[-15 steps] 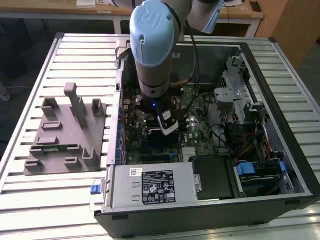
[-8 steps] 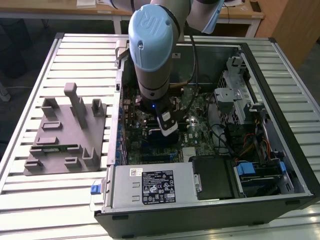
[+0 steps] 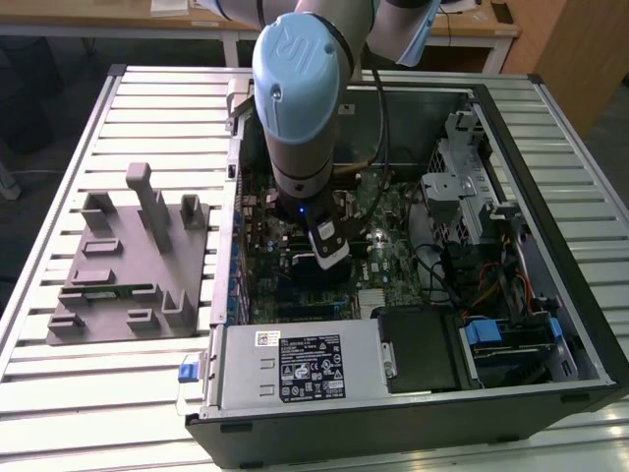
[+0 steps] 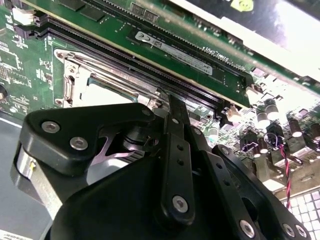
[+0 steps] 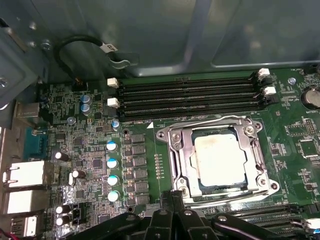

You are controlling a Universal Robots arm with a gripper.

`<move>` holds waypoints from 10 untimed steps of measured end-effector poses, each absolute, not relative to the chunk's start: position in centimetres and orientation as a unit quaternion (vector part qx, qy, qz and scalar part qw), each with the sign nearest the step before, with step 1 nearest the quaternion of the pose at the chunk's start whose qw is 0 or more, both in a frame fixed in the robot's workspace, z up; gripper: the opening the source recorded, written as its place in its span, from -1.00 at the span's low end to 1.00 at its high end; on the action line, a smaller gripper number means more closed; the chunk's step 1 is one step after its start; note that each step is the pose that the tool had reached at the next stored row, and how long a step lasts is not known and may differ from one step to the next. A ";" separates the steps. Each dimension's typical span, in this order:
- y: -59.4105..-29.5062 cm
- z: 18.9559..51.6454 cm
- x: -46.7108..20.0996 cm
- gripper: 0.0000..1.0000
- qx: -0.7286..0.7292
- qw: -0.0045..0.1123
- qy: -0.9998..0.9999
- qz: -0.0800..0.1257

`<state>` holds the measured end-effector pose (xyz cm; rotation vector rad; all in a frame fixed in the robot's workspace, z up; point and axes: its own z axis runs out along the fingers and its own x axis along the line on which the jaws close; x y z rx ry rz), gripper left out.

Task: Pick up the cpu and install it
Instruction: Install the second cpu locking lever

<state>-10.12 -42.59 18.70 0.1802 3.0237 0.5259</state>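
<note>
Surface (image 3: 59, 393): you have the computer case (image 3: 550, 128) lying open on it, toward the exterior view's right.
Holder block (image 3: 128, 265): it sits on the surface just beside the case, on the exterior view's left.
Motherboard (image 5: 85, 145): you see it flat inside the case, with the arm (image 3: 300, 88) reaching down over it.
Socket (image 5: 220, 160): it sits on the motherboard, beside the memory slots (image 5: 190, 95).
Cpu (image 5: 220, 159): it lies inside the socket's frame.
Gripper (image 5: 172, 220): you'll find it near the socket's edge, apart from the cpu.
</note>
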 end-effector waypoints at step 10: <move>-42.6 18.5 -10.1 -0.79 0.059 0.034 0.983 0.171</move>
